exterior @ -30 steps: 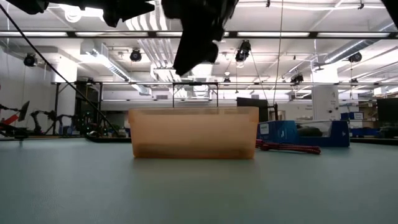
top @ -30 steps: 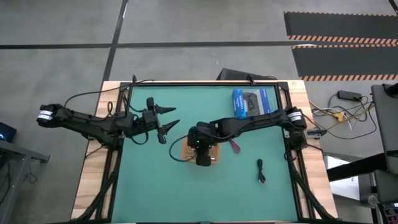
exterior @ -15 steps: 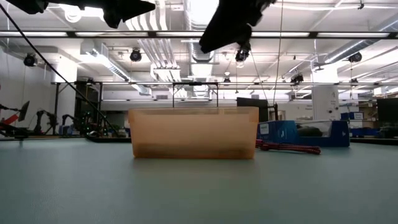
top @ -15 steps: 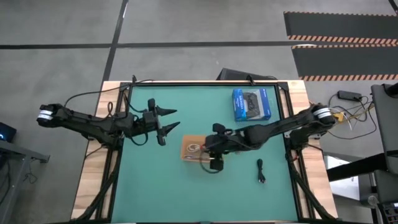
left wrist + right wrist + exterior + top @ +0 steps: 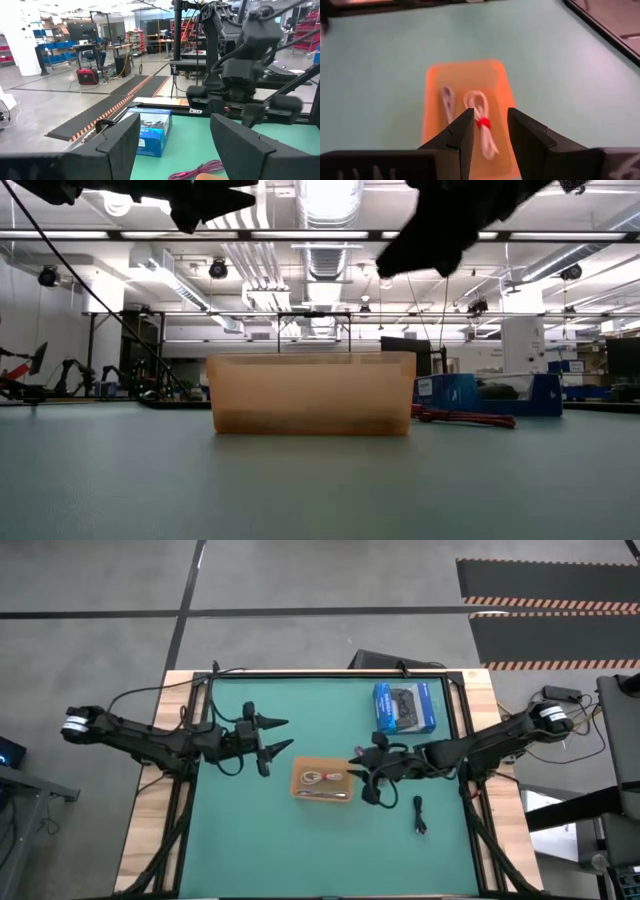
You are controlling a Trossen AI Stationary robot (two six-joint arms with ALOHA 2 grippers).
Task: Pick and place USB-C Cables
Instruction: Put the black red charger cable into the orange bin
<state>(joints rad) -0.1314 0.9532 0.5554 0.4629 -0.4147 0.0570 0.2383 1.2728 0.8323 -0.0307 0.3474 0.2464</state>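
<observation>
The orange tray [image 5: 322, 781] sits mid-table and holds the white cable [image 5: 482, 125], bound with a red tie, and the silver-grey cable [image 5: 447, 102]; both lie on its floor. My right gripper [image 5: 358, 780] hangs open just right of the tray, above the table, pointing toward it [image 5: 487, 132]. The magenta cable [image 5: 465, 417] lies on the mat right of the tray and is covered by the right arm in the high view. The black cable [image 5: 420, 815] lies nearer the right edge. My left gripper [image 5: 287, 733] waits open, up and left of the tray.
A blue box [image 5: 405, 705] picturing a controller lies near the far edge, right of centre. The green mat [image 5: 250, 840] is bare along its near side and left part. Black wires trail from both arms at the table's sides.
My right gripper has drawn back from above the tray toward the table's right edge. The tray, half covered by it a second ago, now shows the white and silver-grey cables lying inside. The left arm has barely moved.
</observation>
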